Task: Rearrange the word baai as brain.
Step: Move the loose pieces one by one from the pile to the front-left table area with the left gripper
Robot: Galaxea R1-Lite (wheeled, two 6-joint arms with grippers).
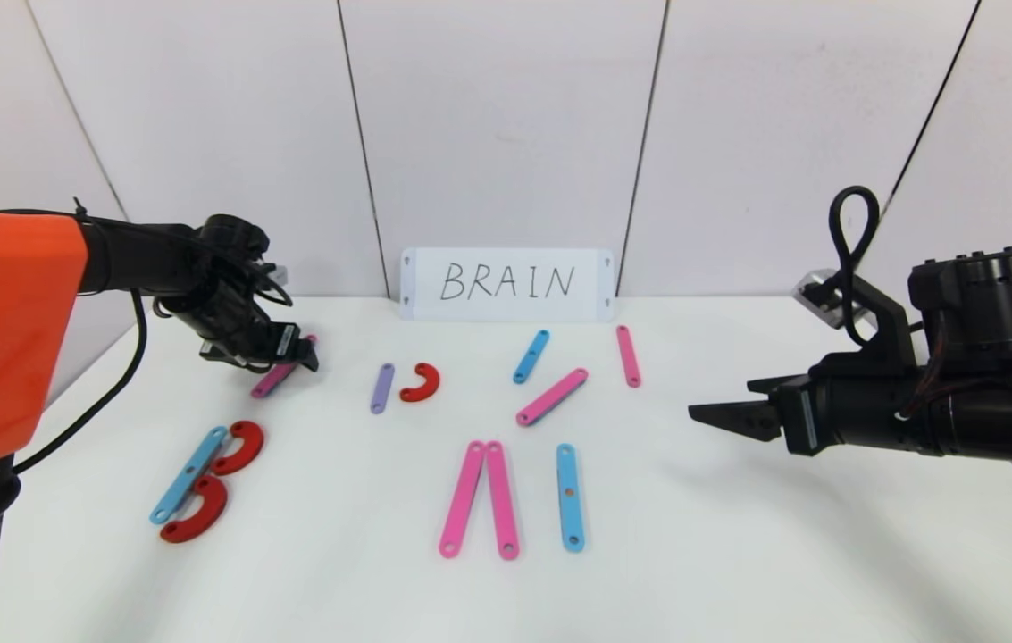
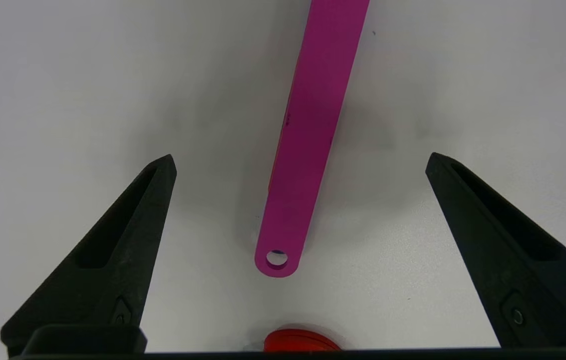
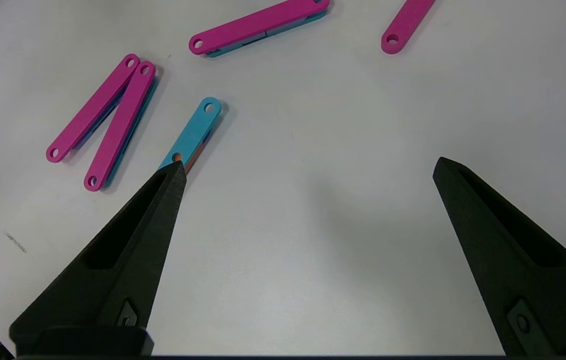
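Note:
Flat letter pieces lie on the white table. At the left a blue bar with two red crescents forms a B. A purple bar and red crescent lie in the middle. Two pink bars meet at the top beside a blue bar. A short blue bar, a slanted pink bar and a pink bar lie farther back. My left gripper is open above a pink bar. My right gripper is open and empty over bare table.
A white card with handwritten BRAIN leans on the wall at the back. A red crescent's edge shows under the left wrist camera. The right wrist view shows the two pink bars and the blue bar.

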